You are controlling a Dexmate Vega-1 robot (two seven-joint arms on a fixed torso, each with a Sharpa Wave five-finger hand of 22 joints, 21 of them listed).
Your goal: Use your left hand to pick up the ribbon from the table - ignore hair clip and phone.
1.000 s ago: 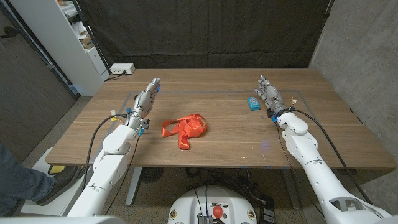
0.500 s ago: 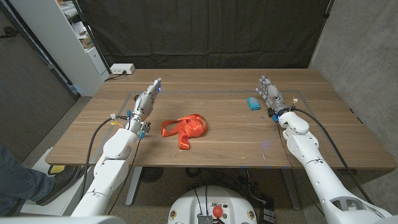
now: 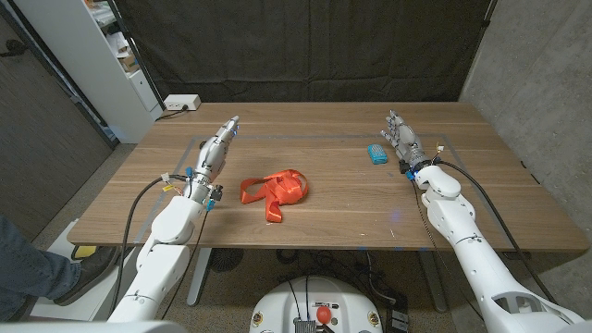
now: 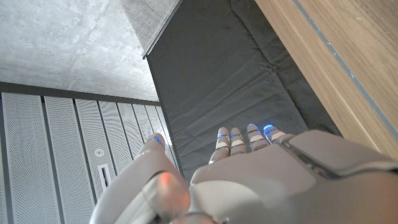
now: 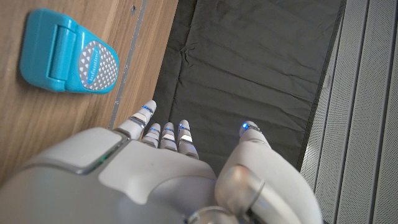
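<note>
An orange ribbon lies crumpled in loops on the wooden table, near its middle. My left hand hovers to the left of the ribbon, fingers stretched out straight toward the far edge, holding nothing. In the left wrist view the left hand shows its palm side with the fingers extended. My right hand stands open at the right side, beside a teal hair clip. The right wrist view shows the right hand with spread fingers and the teal hair clip close by on the wood.
A white power strip sits at the table's far left corner. White shelving stands beyond the left edge. A dark curtain hangs behind the table. A person's leg shows at the lower left.
My left hand has drifted slightly and its fingers are still stretched out toward the far edge. The ribbon, hair clip and right hand have not moved.
</note>
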